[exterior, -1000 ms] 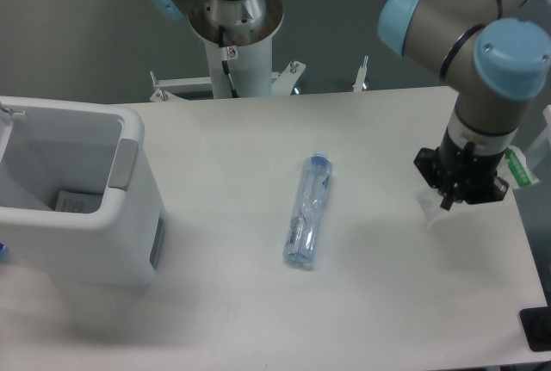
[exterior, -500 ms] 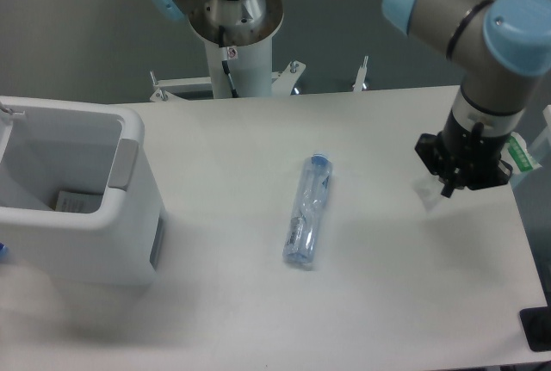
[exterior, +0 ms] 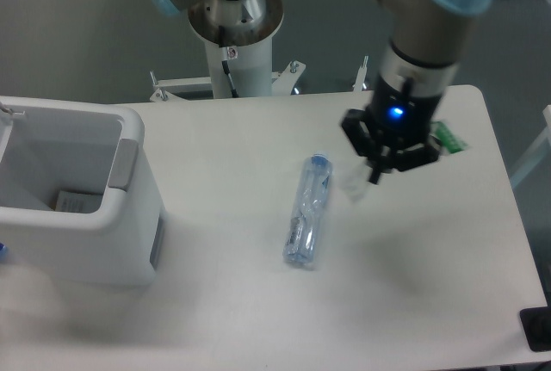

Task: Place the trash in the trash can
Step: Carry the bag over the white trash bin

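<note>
Moved: gripper [exterior: 376, 170] now well left of its earlier spot by the table's right edge, closer to the bottle; bottle and trash can unchanged.
Gripper: above the table, just right of the bottle's cap end; pointing down, blue light lit on the wrist; closed on the plastic bag.
Plastic bag [exterior: 355, 186]: clear, crinkled, hanging from the fingers on the side toward the bottle, lifted off the table; green-and-white strip showing on the gripper's far side, away from the bottle.
Bottle [exterior: 307, 210]: crushed, clear, lying flat mid-table, blue cap at the far end, base toward the near edge; free of the gripper.
Trash can [exterior: 76, 221]: white, boxy, well left of the bottle at the table's left edge; grey panel on the rim facing the bottle; open top, small pale item lying inside.
Table [exterior: 232, 311]: white, bearing bottle and can.
Arm base [exterior: 234, 18]: beyond the table's far edge, behind the bottle.
</note>
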Robot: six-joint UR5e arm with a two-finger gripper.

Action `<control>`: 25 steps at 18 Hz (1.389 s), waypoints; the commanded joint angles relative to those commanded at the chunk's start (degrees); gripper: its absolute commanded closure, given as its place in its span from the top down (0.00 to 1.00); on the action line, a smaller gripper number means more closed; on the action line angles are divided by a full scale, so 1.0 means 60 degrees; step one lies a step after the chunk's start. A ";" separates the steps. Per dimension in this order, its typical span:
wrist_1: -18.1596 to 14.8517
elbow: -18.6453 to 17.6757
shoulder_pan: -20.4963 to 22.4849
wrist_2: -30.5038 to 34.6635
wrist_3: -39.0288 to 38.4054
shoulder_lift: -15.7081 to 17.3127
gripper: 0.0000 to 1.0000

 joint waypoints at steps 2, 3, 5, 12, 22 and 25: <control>0.0015 -0.0029 -0.0236 -0.0235 -0.0485 0.0294 0.00; 0.0029 -0.0029 -0.0382 -0.0338 -0.0690 0.0382 0.00; 0.0044 -0.0029 -0.0689 -0.0485 -0.1130 0.0587 0.00; 0.0995 -0.0059 -0.1495 -0.1832 -0.2493 0.1320 0.00; 0.2548 -0.0615 -0.3385 -0.1877 -0.3899 0.1101 0.00; 0.2608 -0.0645 -0.3722 -0.1877 -0.4018 0.0911 0.04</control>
